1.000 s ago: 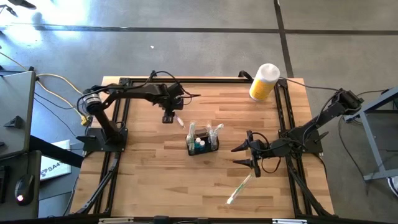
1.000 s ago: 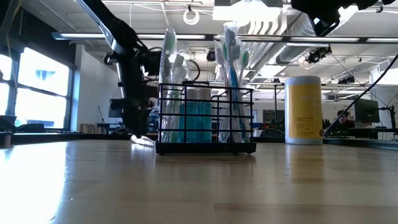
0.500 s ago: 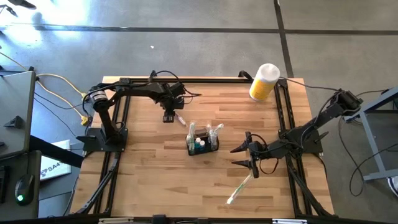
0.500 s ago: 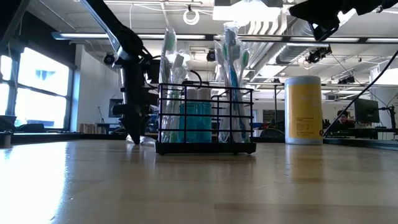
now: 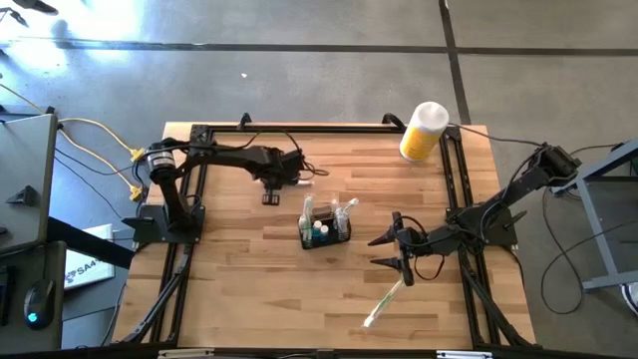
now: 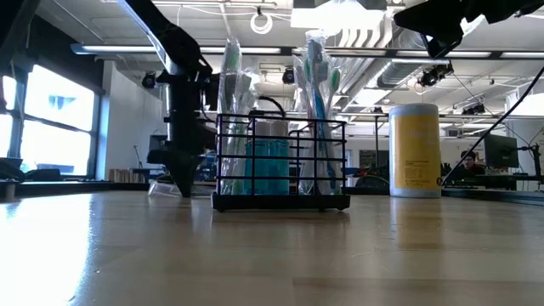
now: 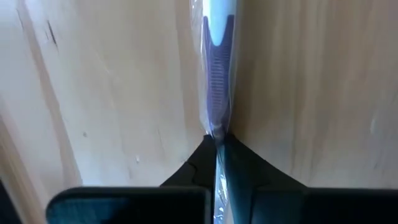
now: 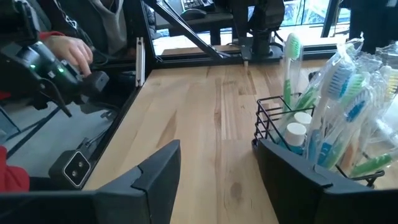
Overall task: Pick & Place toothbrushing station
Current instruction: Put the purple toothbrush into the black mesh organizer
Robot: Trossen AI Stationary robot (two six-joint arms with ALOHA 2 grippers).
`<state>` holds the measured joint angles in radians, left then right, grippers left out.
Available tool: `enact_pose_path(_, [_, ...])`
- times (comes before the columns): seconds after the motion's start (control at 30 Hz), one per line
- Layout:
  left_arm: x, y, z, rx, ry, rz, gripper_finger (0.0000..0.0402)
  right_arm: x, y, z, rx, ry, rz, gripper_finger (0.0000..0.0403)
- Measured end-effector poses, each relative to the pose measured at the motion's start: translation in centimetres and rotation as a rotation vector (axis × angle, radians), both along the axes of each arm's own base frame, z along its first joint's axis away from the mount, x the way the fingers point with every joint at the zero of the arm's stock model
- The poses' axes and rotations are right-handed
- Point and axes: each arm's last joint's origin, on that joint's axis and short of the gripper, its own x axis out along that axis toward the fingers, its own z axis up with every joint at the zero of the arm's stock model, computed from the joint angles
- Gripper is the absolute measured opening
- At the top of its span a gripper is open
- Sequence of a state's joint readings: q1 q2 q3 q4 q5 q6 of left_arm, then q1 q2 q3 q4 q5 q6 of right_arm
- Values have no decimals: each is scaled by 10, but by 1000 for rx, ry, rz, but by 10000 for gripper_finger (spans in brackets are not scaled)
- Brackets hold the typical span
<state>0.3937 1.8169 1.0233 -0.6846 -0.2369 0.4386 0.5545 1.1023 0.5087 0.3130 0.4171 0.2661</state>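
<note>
Closed since a second ago: left gripper (image 7: 216,152), fingers (image 7: 199,163) now pinched tight on a wrapped toothbrush (image 7: 216,74) lying flat on the table (image 5: 239,289). Shifted slightly toward the caddy (image 5: 325,231) in the high view, wrist now lower over the boards. Pointing straight down in the low view, tip at the wood just beside the caddy's end. Right gripper (image 5: 389,251) unchanged, parked to the caddy's other side, fingers (image 8: 157,169) spread wide and holding nothing. Caddy upright near the table's middle, between the two grippers, stuffed with wrapped brushes and small tubes. Second wrapped brush (image 5: 384,302) lying loose on the boards in front of the right gripper. Yellow cylinder (image 5: 423,132) with white lid standing at the far right corner.
</note>
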Motion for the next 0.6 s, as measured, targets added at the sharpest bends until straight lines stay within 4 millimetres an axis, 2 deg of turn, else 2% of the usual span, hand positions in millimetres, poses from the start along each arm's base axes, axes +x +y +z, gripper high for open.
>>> enact_pose_path(0.2, [-20, -27, 26, 94, 144, 32, 1, 0, 0, 1, 6, -9, 0, 203])
enact_pose_path(0.33, [-38, -48, 62, 210, 153, 80, 1, 0, 0, 2, 7, -20, 1, 203])
enact_pose_path(0.6, [-64, -105, 116, 426, -81, 49, 1, 1, 1, 7, 0, -69, 6, 203])
